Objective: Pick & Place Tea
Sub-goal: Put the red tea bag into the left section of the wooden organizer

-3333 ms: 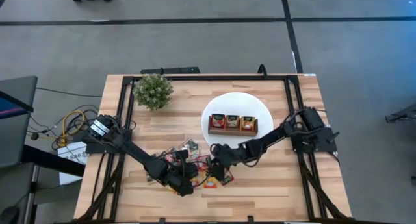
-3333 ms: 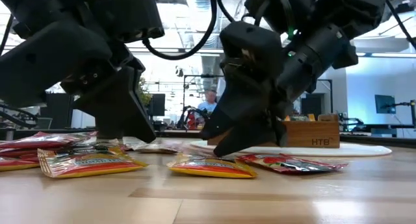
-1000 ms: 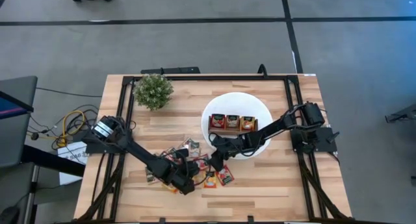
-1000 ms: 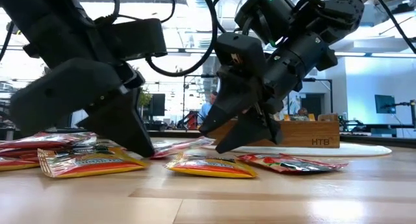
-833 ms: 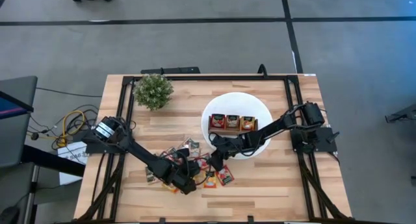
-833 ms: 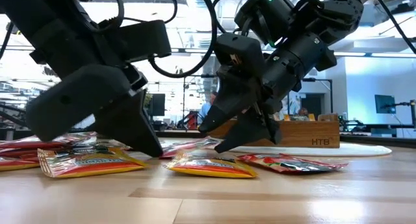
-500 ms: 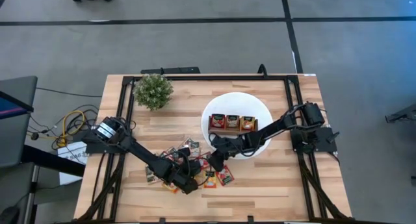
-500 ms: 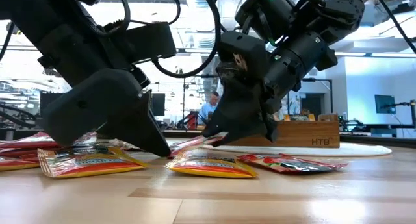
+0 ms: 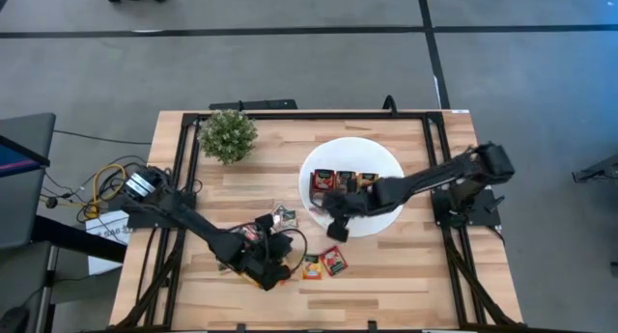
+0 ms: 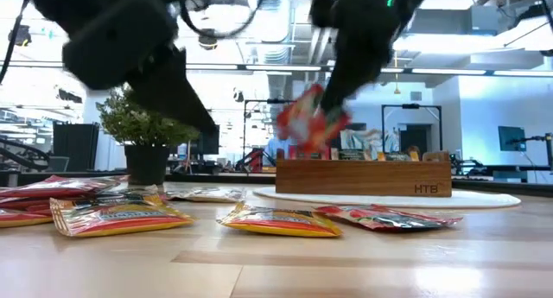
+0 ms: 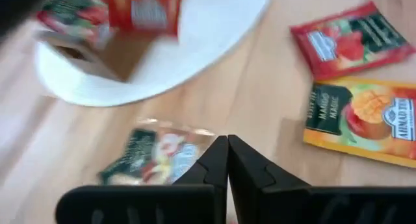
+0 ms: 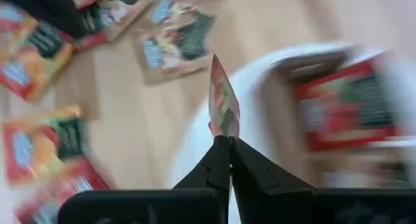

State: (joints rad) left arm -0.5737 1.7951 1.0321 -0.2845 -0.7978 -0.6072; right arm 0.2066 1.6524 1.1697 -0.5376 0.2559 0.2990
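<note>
Several tea sachets, red [image 9: 333, 261], orange [image 9: 311, 266] and pale [image 9: 283, 215], lie flat on the wooden table [image 9: 406, 275] near its front middle. My right gripper [image 12: 224, 141] is shut on one red sachet [image 10: 309, 121], which hangs in the air at the near edge of the white plate [image 9: 352, 150]. On that plate stands the wooden tray [image 10: 380, 177]. My left gripper [image 11: 227, 146] is shut with nothing between its fingers. It hovers above the sachets at the left [image 9: 275, 256], with one pale sachet [image 11: 156, 158] on the table under it. My right gripper pinches the red sachet by one edge [image 12: 223, 128] between its two fingers, which slant down from above. The rest of the sachet sticks out past the fingertips, and the right wrist view shows it edge-on. It is lifted clear of the table and tilted.
A small green plant [image 9: 228, 135] stands at the far left of the table. More sachets lie along the table's front: an orange one [image 10: 281, 220], a red one [image 10: 389, 216] and a heap at the left [image 10: 95, 213]. The tray's compartments hold upright sachets [image 9: 367, 180].
My right gripper has shut on a red sachet that lay on the table. It has lifted the sachet clear, rolled its wrist and gone up toward the plate and tray. My left gripper, still shut, has risen off the sachets at the left.
</note>
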